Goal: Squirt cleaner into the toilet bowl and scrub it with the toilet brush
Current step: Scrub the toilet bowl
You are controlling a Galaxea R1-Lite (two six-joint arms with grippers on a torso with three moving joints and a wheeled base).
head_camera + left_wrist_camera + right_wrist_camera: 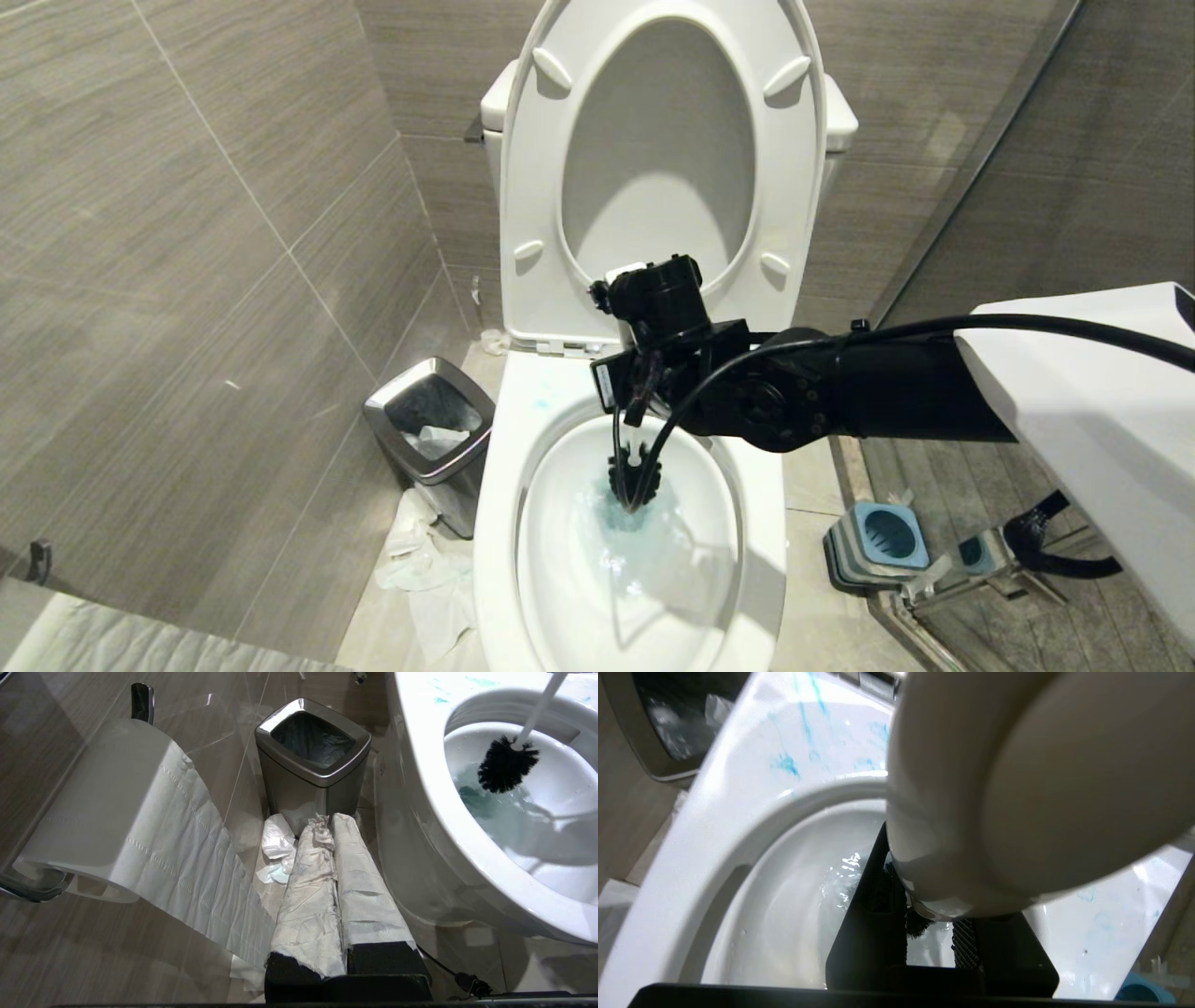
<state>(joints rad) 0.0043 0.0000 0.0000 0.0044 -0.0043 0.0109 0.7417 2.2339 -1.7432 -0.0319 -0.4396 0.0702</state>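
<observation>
The white toilet bowl (504, 523) stands with seat and lid (523, 168) raised. My right gripper (633, 411) reaches over its back rim and is shut on the pale handle of the toilet brush (635, 481). The black bristle head hangs above light blue-tinted water, the cleaner (621, 518). In the left wrist view the brush (507, 765) is above the teal water (481, 805) inside the bowl (420, 798). The right wrist view has the handle's rounded end (1017, 788) hiding most of my right gripper (924, 910); blue cleaner streaks (787, 763) mark the rim (714, 826). My left gripper (329, 821), paper-wrapped, hangs shut beside the bowl.
A chrome-rimmed trash bin (429, 429) (313, 751) stands left of the bowl, crumpled tissue (420, 560) on the floor by it. A toilet paper roll (107, 812) hangs on the left wall. The blue-grey brush holder (878, 546) sits right of the bowl by a glass partition.
</observation>
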